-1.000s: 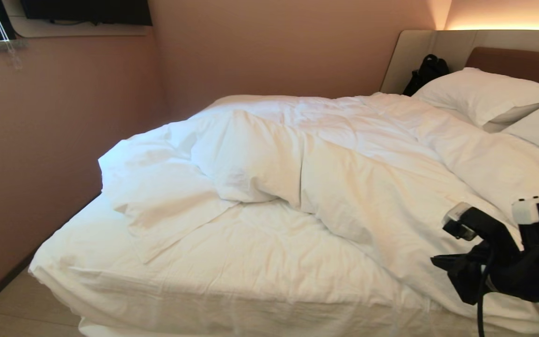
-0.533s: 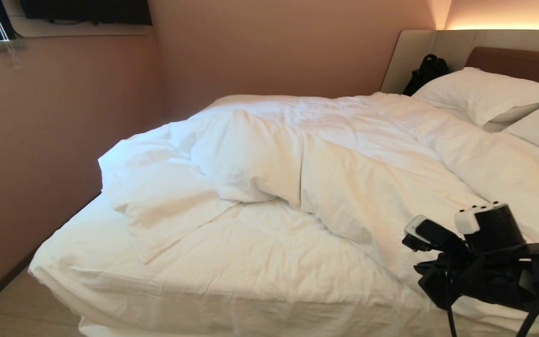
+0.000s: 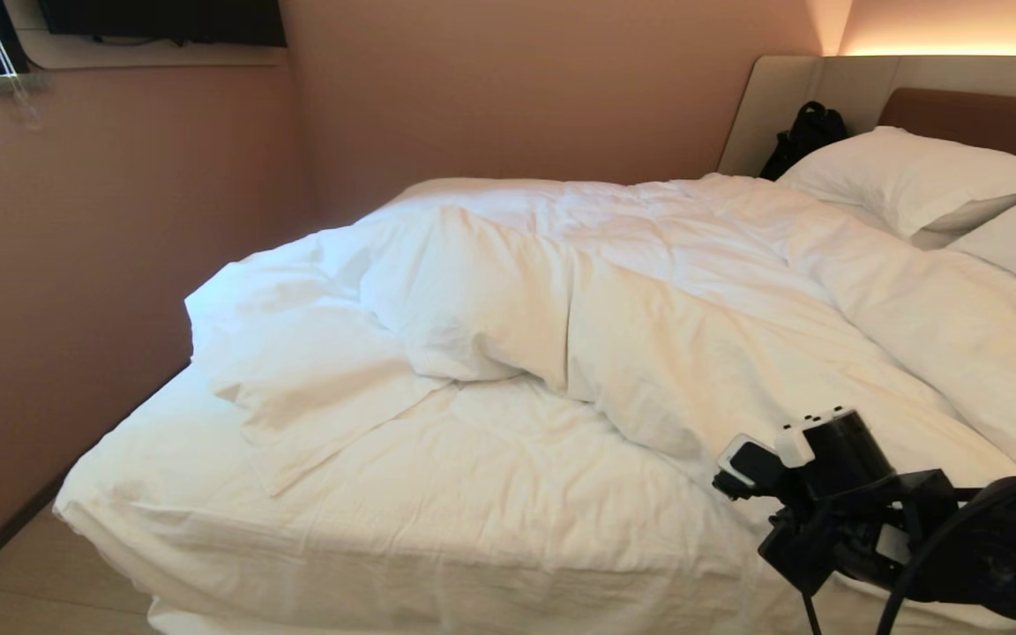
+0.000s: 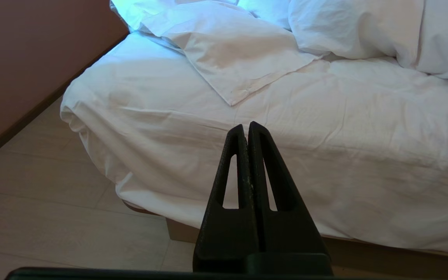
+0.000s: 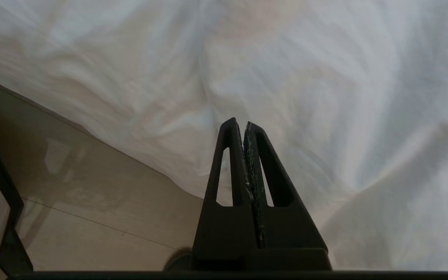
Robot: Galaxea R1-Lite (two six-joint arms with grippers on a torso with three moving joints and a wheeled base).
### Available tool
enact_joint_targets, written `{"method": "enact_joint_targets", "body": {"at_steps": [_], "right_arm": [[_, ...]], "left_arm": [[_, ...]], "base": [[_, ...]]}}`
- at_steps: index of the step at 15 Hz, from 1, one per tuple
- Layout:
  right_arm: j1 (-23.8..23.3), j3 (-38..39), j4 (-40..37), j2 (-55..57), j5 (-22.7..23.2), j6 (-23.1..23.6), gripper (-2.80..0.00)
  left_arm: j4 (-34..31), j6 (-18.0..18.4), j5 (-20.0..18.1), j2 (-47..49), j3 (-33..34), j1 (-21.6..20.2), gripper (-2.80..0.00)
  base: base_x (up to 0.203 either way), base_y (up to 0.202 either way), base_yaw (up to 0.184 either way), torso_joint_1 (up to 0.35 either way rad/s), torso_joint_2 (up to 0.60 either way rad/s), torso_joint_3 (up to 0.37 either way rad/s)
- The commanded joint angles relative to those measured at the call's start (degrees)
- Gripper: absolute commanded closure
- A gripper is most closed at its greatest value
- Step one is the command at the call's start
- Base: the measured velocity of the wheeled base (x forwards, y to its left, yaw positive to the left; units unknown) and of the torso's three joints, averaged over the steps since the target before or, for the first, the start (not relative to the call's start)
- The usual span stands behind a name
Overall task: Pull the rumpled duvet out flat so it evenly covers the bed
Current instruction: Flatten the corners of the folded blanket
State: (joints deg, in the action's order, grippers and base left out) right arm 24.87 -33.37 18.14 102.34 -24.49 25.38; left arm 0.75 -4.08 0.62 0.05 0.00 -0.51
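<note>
The duvet (image 3: 649, 309) lies rumpled, bunched into a thick fold across the middle and far side of the bed (image 3: 473, 520). Bare mattress sheet shows at the near left. One flat duvet corner (image 4: 239, 58) points toward the foot. My right arm (image 3: 834, 494) hangs low over the bed's near right corner. In its wrist view the right gripper (image 5: 239, 122) is shut on nothing, just short of white fabric (image 5: 286, 77) draping over the bed's edge. My left gripper (image 4: 246, 126) is shut and empty, held off the foot of the bed.
Two pillows (image 3: 905, 176) lie against the beige and brown headboard (image 3: 958, 106), with a black bag (image 3: 803, 137) beside them. A pink wall (image 3: 76, 265) runs close along the bed's left side. Pale floor (image 4: 53, 217) and the brown base (image 4: 181, 231) show below.
My right arm has swung leftward and lower over the near right corner of the bed. The duvet and the left gripper have not moved.
</note>
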Motion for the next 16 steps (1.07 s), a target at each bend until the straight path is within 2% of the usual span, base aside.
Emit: {"method": "enact_joint_targets", "body": {"at_steps": [1, 3, 10, 12, 16], "right_arm": [[0.79, 0.59, 4.72, 1.42, -1.90, 0.64, -2.80], [1.90, 0.46, 4.71, 0.77, -2.27, 1.18, -2.80], [3.55, -0.31, 4.89, 5.85, -9.57, 1.75, -2.80], [3.74, -0.38, 5.59, 8.17, -13.04, 2.27, -2.80], [4.43, -0.31, 13.31, 14.15, -18.21, 3.41, -2.80]], "left_arm": [[0.04, -0.05, 0.06, 0.04, 0.00, -0.02, 0.00], [0.04, -0.05, 0.00, 0.04, 0.00, -0.02, 0.00], [0.04, -0.05, 0.00, 0.04, 0.00, -0.02, 0.00], [0.04, -0.05, 0.07, 0.04, 0.00, -0.02, 0.00], [0.04, -0.05, -0.01, 0.04, 0.00, -0.02, 0.00]], "base": [[0.000, 0.000, 0.000, 0.000, 0.00, 0.000], [0.000, 0.000, 0.000, 0.000, 0.00, 0.000], [0.000, 0.000, 0.000, 0.000, 0.00, 0.000], [0.000, 0.000, 0.000, 0.000, 0.00, 0.000], [0.000, 0.000, 0.000, 0.000, 0.00, 0.000]]}}
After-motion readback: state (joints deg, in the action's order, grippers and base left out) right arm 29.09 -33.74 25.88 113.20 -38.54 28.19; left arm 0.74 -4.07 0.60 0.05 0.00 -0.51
